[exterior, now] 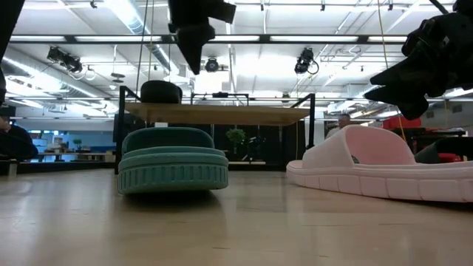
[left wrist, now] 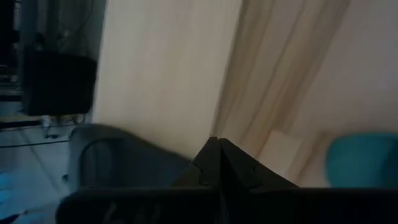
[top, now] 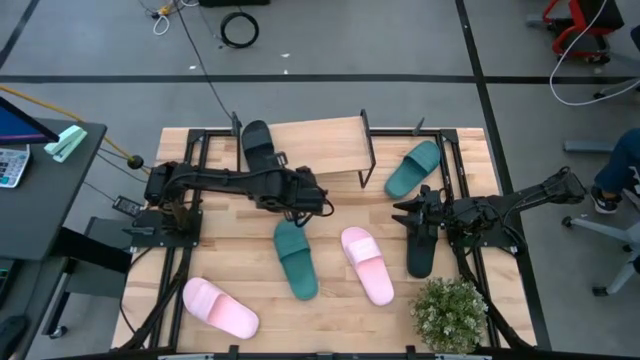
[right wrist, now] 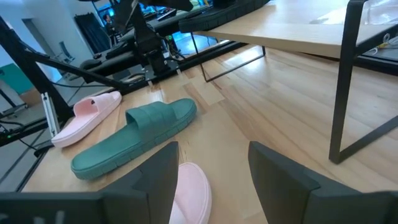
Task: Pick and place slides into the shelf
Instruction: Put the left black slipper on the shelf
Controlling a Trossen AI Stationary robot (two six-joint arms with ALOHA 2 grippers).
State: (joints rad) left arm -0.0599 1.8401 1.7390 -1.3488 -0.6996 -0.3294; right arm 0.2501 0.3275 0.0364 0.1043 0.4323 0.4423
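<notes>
Pink rubber first: two pink slides [top: 367, 264] [top: 220, 307] nearest, two teal [top: 296, 259] [top: 413, 168], two black [top: 420, 250] [top: 257, 146], one atop the shelf [top: 325, 146]; my left gripper [top: 322, 205] pressed closed beside it, my right gripper [top: 410, 215] spread empty

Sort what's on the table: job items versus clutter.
Job items: shelf; black slide on it; black slide under the right end effector; teal slides; pink slides.
Clutter: potted plant.
</notes>
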